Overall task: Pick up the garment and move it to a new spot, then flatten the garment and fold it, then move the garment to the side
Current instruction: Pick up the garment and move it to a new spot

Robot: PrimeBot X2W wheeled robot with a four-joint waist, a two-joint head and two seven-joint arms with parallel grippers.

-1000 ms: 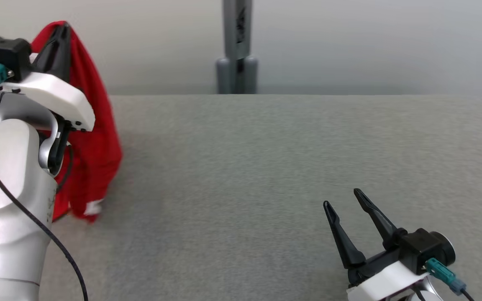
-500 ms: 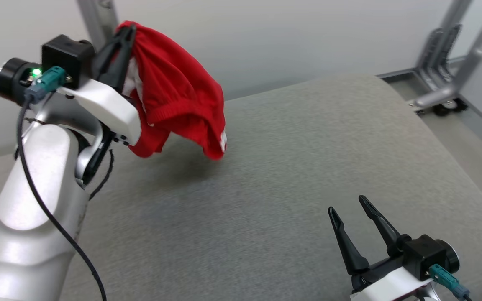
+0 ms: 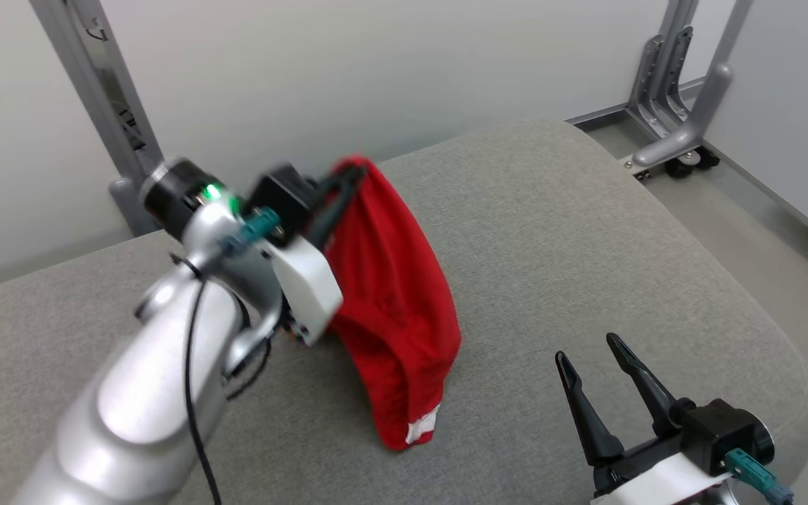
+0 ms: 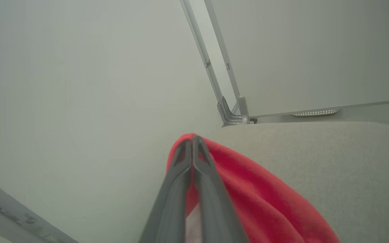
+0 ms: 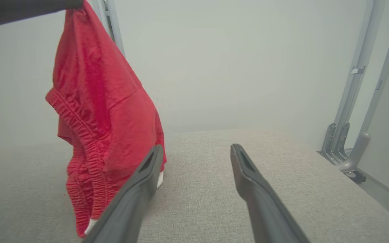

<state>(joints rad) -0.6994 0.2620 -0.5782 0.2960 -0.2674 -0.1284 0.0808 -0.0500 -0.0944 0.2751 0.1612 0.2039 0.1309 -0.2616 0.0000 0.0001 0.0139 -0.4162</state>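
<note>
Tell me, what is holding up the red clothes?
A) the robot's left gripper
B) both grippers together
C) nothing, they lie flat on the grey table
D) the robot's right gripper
A: the left gripper is shut on the top of the red garment, which hangs down from it, while the right gripper stands open and apart from the cloth.

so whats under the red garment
The grey padded table lies under the red garment, which hangs from the shut left gripper. Its folds hide the patch beneath and whether the hem touches.
</note>
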